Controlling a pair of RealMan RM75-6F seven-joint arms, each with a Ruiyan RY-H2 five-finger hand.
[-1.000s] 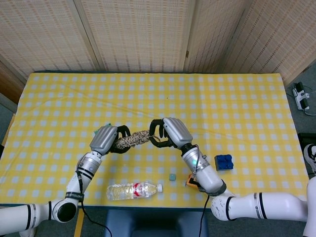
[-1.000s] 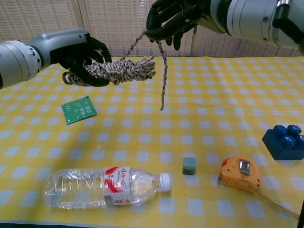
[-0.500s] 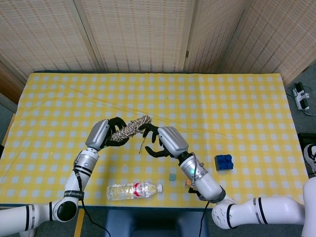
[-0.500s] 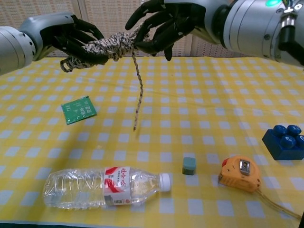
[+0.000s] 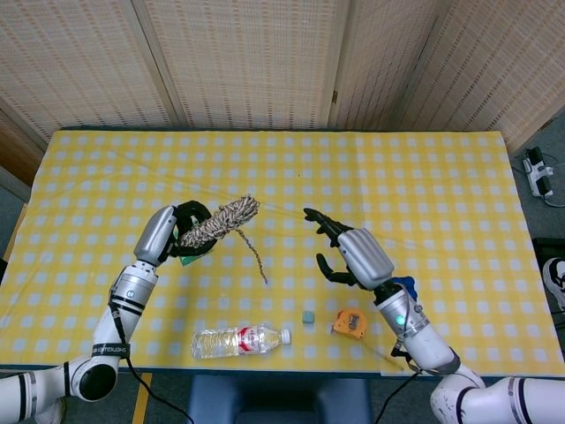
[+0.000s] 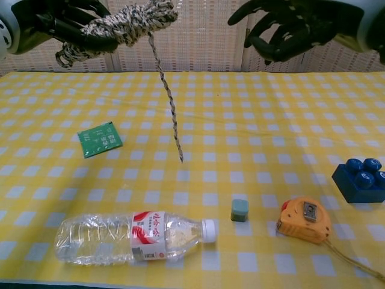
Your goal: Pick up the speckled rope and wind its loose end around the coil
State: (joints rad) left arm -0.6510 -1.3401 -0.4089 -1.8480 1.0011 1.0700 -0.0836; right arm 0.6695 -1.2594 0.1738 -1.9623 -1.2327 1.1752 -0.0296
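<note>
The left hand (image 5: 181, 231) grips the coil (image 6: 123, 23) of the speckled rope (image 5: 221, 221), fingers wrapped around its near half, and holds it raised above the counter (image 5: 424, 177), higher in the chest view than it was 1 second ago. The right hand (image 5: 349, 252) holds nothing, its fingers spread and lightly curled, well apart from the rope. Half a second ago that hand was against the far end of the coil with the strand at its fingertips; it has since let go and drawn back to its own side. The loose end (image 6: 170, 108) now hangs straight down from the coil, unsupported, its tip clear of the counter. As I judge it, 1 pass of winding is over and the tail is free again, so the right hand must reach back and catch the strand before another turn can go on. Farther out on the yellow checked cloth lie a green packet, a clear plastic bottle (image 6: 132, 235) with a red and white label whose writing is too small to read, a small grey-green block (image 6: 239, 210), an orange tape measure (image 6: 304, 220) and a blue toy brick (image 6: 361, 179). No brand is legible anywhere.
</note>
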